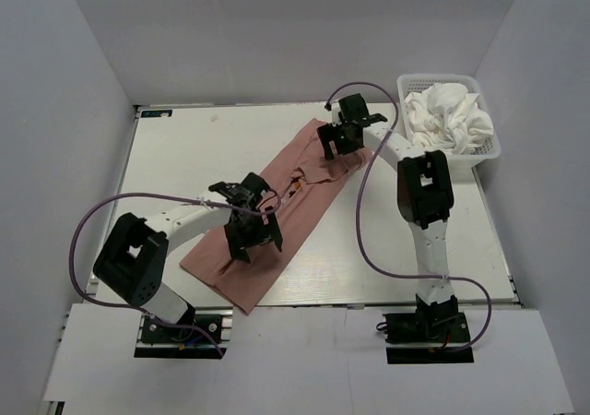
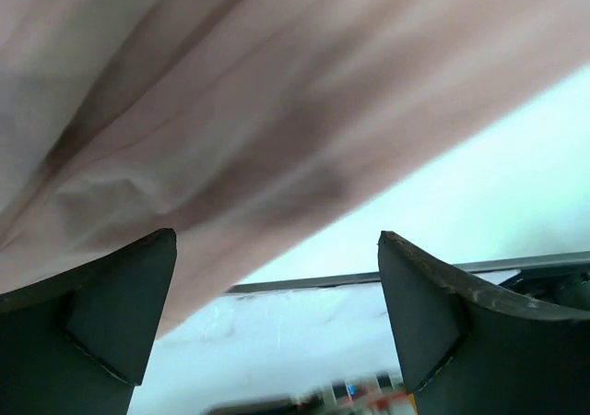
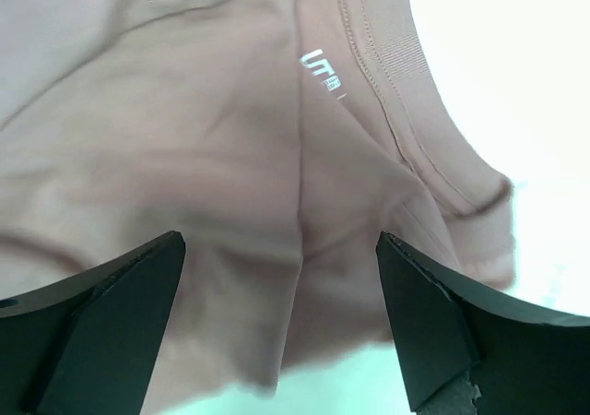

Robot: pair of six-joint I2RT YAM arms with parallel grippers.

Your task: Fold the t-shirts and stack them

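Pink t-shirt (image 1: 309, 166): lying diagonally mid-table, near-left toward far-right. Left gripper (image 2: 277, 244) and right gripper (image 3: 281, 244): jaws wide, holding nothing, over its cloth. White t-shirts (image 1: 449, 115): heaped in basket (image 1: 489, 152), far-right corner.

1 pink tee (image 1: 309, 161), 1 basket (image 1: 438, 77) w/ white tees (image 1: 447, 120), no. unclear; 2 arms: left arm (image 1: 184, 219), right arm (image 1: 426, 194)

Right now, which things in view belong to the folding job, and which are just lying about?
Job: pink t-shirt, spread on the table; white t-shirts, heaped in the basket; left pincer and right pincer, both open over the pink cloth.
Lying about: basket; table.
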